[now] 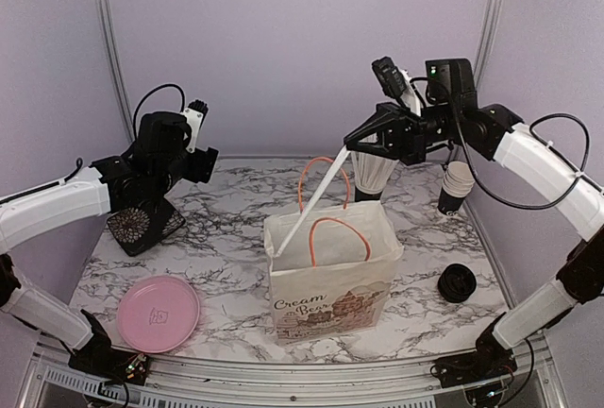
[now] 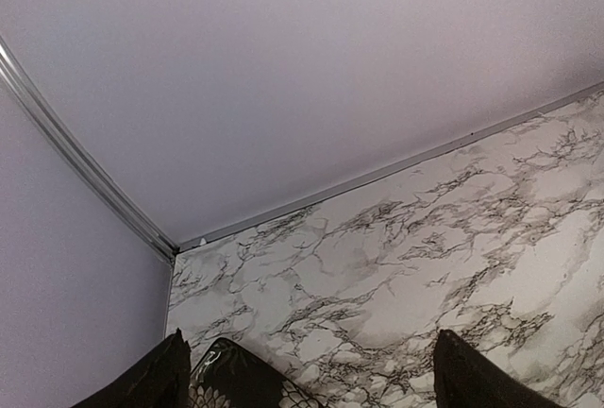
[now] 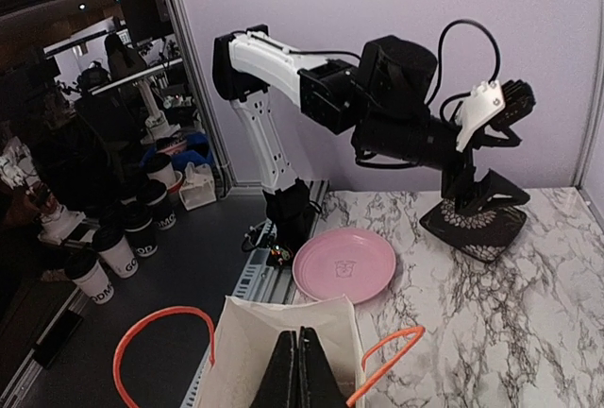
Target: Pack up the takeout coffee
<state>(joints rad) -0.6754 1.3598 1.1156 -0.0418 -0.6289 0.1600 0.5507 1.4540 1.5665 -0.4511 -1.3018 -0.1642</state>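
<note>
Black round cup lids lie on the marble to the right of the paper bag [image 1: 330, 280]. The bag is open, white, with orange handles and "Cream Bear" print; its mouth [image 3: 247, 347] lies under my right gripper [image 3: 300, 370]. High over the bag, my right gripper [image 1: 351, 148] is shut on a long white straw [image 1: 311, 202], which slants down to the bag's left rim. At the back left, my left gripper [image 1: 206, 162] hangs open and empty; its fingertips [image 2: 156, 378] stand wide apart above the table.
Behind the bag a black cup of white straws [image 1: 373, 177] stands, and a stack of cups [image 1: 457, 188] sits at the back right. A black flower-patterned stand [image 1: 142, 224] is under the left arm. A pink plate [image 1: 158, 312] lies at the front left.
</note>
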